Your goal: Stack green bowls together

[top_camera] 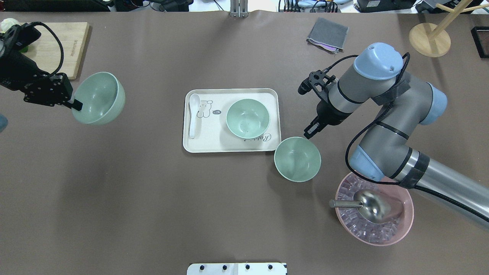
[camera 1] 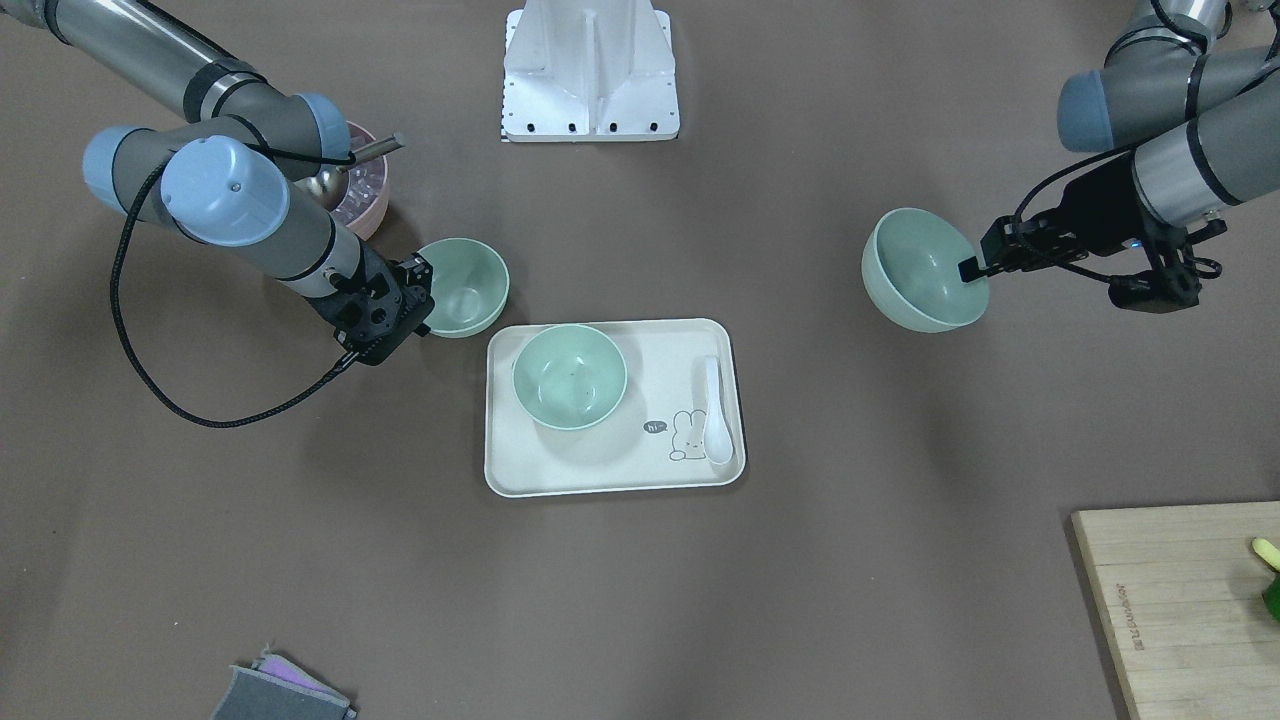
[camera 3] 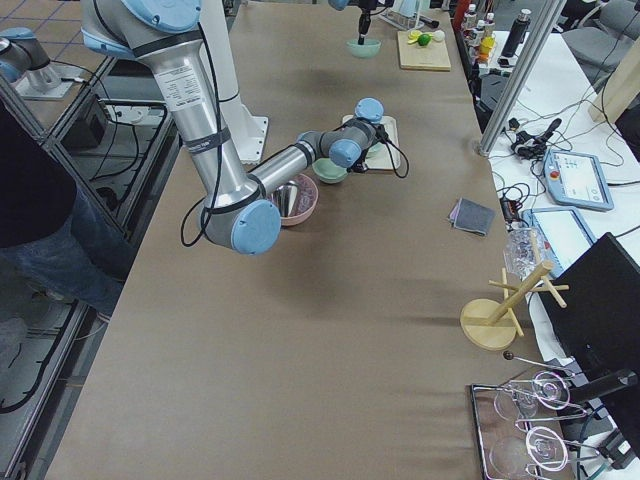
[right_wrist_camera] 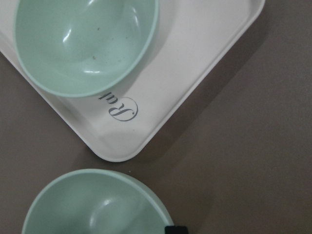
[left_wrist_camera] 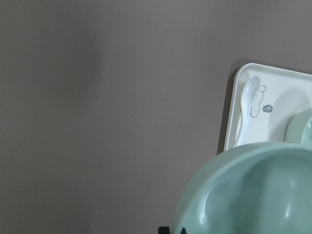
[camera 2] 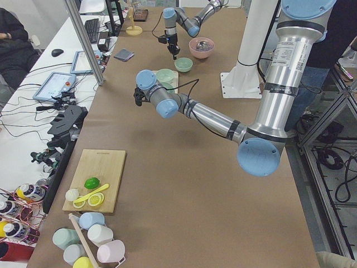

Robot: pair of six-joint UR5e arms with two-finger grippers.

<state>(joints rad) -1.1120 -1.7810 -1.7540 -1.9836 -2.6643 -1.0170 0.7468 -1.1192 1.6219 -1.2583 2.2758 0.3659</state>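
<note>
Looking down from overhead, you have the left gripper [top_camera: 76, 104] clenched on the rim of the first green bowl [top_camera: 101, 97], with one finger inside at the bowl's 9 o'clock edge. That bowl is tilted, its mouth turned toward 9 o'clock. It is well apart from the cream tray [top_camera: 214, 143], out at the tray's 9 o'clock. Its base clears the bench [top_camera: 153, 210].

The second green bowl [top_camera: 247, 118] stands upright on the tray, in the tray's 3 o'clock half. A white spoon [top_camera: 193, 114] lies along the tray's 9 o'clock side.

The third green bowl [top_camera: 297, 159] stands upright on the bench just beside the tray's corner, at about 4 o'clock. Your right gripper [top_camera: 309, 132] hangs by that bowl's rim at about 1 o'clock. The right wrist camera shows one dark fingertip [right_wrist_camera: 175, 229] just outside the rim. This gripper is closed.

At 4 o'clock from the third bowl a pink bowl [top_camera: 405, 225] holds a metal scoop [top_camera: 370, 206], partly beneath the right arm.
</note>
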